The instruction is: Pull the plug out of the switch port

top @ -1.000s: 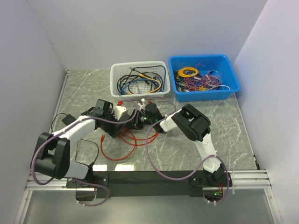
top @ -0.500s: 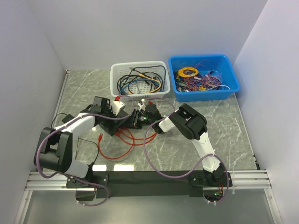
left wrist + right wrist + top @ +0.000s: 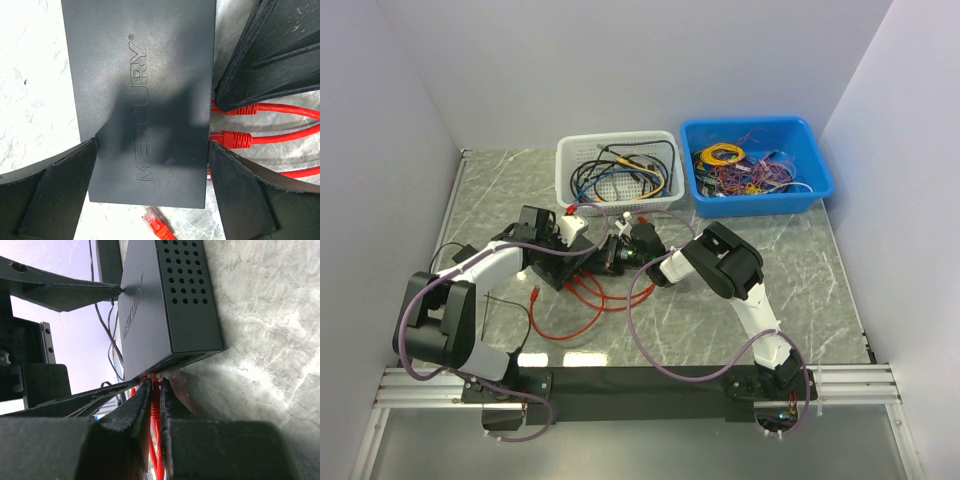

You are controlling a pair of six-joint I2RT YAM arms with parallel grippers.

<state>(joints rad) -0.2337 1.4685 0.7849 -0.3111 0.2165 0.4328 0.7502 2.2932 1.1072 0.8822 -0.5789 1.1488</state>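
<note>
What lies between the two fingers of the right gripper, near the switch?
A red plug sits there, pinched by the right gripper beside the switch. The right wrist view shows it.

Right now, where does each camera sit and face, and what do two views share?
Top external: overhead, from the near side, looking down on the table; left arm, right arm show.
Left wrist: above the switch, looking down; left hand straddles it.
Right wrist: low, facing the switch sideways; right hand pinches the red plug.
Wrist views share the switch.
</note>
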